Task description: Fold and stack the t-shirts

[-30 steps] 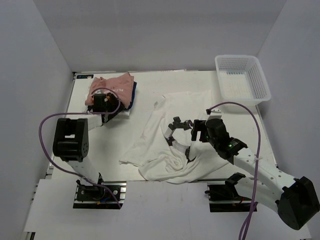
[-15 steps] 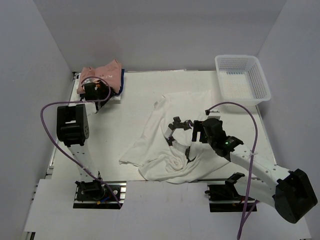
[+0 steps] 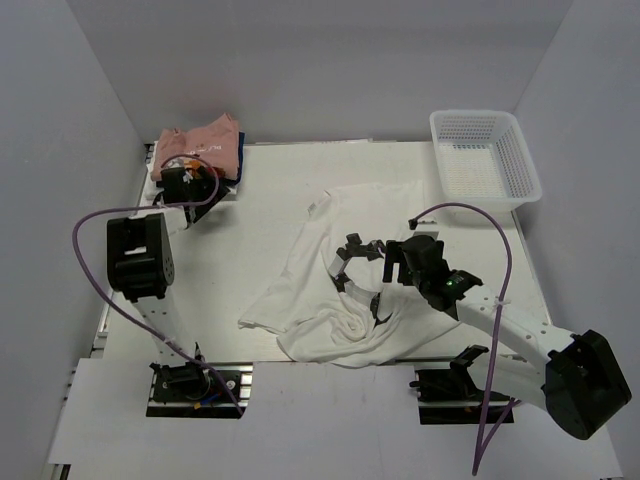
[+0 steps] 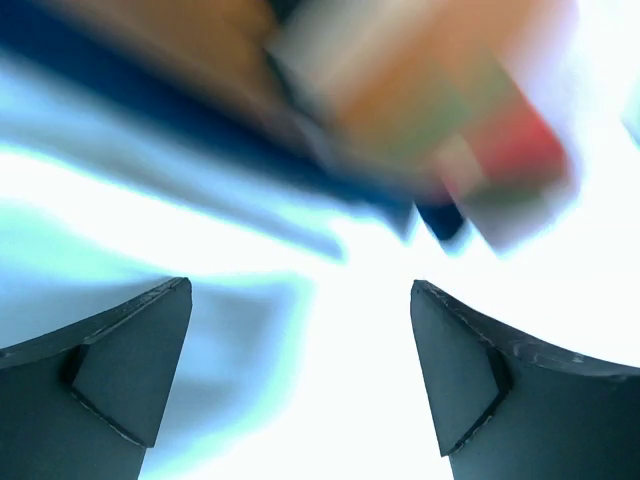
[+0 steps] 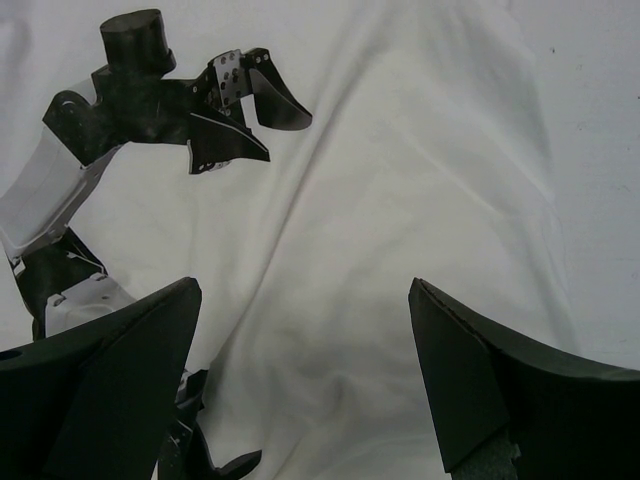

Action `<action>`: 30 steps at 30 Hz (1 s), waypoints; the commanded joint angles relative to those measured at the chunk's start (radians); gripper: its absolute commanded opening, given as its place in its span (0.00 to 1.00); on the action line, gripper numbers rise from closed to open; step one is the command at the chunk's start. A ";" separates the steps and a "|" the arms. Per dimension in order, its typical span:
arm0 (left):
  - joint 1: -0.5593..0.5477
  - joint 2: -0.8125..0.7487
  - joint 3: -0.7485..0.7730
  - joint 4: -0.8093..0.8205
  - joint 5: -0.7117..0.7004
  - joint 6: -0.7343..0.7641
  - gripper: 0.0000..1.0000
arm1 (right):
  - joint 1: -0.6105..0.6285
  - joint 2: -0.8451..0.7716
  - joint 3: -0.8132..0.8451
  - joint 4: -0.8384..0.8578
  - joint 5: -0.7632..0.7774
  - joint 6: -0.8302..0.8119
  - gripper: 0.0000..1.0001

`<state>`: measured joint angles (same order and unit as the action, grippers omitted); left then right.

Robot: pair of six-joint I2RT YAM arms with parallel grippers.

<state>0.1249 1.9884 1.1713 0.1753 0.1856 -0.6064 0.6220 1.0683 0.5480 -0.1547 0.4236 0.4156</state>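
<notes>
Top external: left gripper (image 3: 187,185), jaws apart, at the corner stack (image 3: 205,143); right gripper (image 3: 393,265), jaws apart, over the crumpled white t-shirt (image 3: 325,225) awaiting folding.

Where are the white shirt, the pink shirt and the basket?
white shirt (image 3: 310,280): top view, left half of its cloth.
pink shirt (image 3: 205,145): top view, middle of its upper face.
basket (image 3: 441,150): top view, left wall.

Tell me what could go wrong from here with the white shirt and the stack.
1. A black-and-white print is on the crumpled white t-shirt, just ahead of the open right tool; a fold may crease it.
2. The stack of folded shirts sits at the far left corner of the table, with the open left tool close to it; a push could tip it off.
</notes>
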 commanded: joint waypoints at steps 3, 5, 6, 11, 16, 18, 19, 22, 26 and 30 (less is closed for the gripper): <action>-0.036 -0.246 0.017 -0.181 0.268 0.082 1.00 | -0.001 -0.039 0.013 0.049 -0.002 -0.003 0.90; -0.077 -0.272 0.037 -0.215 0.296 0.106 1.00 | -0.002 -0.044 0.009 0.058 -0.005 -0.012 0.90; -0.094 -0.272 0.068 -0.215 0.296 0.125 1.00 | -0.001 -0.051 0.006 0.064 -0.006 -0.020 0.90; -0.174 -0.085 0.319 -0.342 0.314 0.163 1.00 | -0.004 -0.044 -0.017 0.119 -0.009 -0.034 0.90; -0.243 0.246 0.836 -0.528 0.237 0.230 1.00 | -0.004 0.011 0.003 0.116 0.004 -0.023 0.90; -0.255 0.384 1.149 -0.692 0.210 0.263 1.00 | -0.004 0.027 0.010 0.113 0.023 -0.027 0.90; -0.255 0.508 1.236 -0.724 0.210 0.263 1.00 | -0.007 0.045 0.009 0.116 0.024 -0.040 0.90; -0.255 0.572 1.305 -0.671 0.177 0.234 1.00 | -0.005 0.081 0.033 0.104 0.027 -0.040 0.90; -0.255 0.526 1.134 -0.525 0.010 0.223 1.00 | -0.007 0.122 0.050 0.061 0.044 -0.024 0.90; -0.255 0.588 1.241 -0.571 -0.135 0.254 1.00 | -0.007 0.099 0.030 0.066 0.047 -0.008 0.90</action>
<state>-0.1383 2.6137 2.3177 -0.4103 0.2062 -0.3771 0.6193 1.1900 0.5522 -0.0971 0.4343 0.3897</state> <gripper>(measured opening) 0.997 0.902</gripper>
